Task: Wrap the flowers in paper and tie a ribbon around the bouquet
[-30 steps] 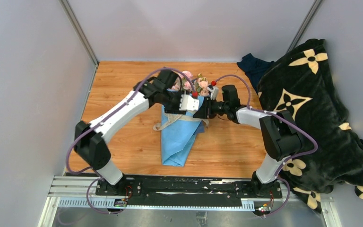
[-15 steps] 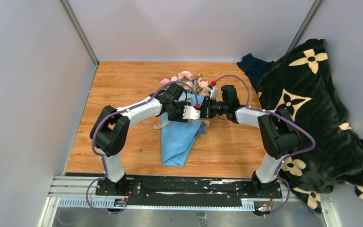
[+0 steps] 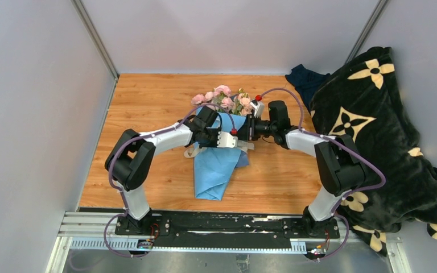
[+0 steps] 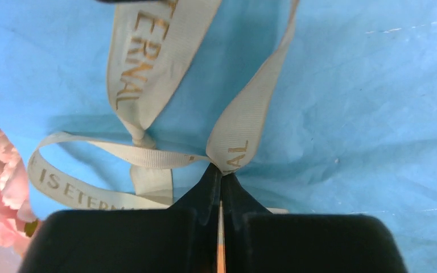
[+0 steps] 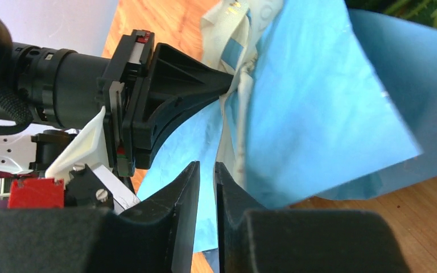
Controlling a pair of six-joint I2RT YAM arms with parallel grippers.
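Top external view: we judge the tying under way at the waist of the bouquet (image 3: pixel 211 170).
Its tip lies toward the table's (image 3: pixel 148 96) near edge, and its long axis runs away to the flowers (image 3: pixel 223 100). Across it lies the ribbon (image 4: pixel 242 122). The left gripper (image 4: pixel 221 169) is clamped on the ribbon. The right gripper (image 5: pixel 206 170), opposite, is nearly together; we cannot tell its grip.

Paper cone (image 3: pixel 210 173) lies flat, pink roses (image 3: pixel 223 98) at far end; cream ribbon (image 4: pixel 139 74) knotted across.
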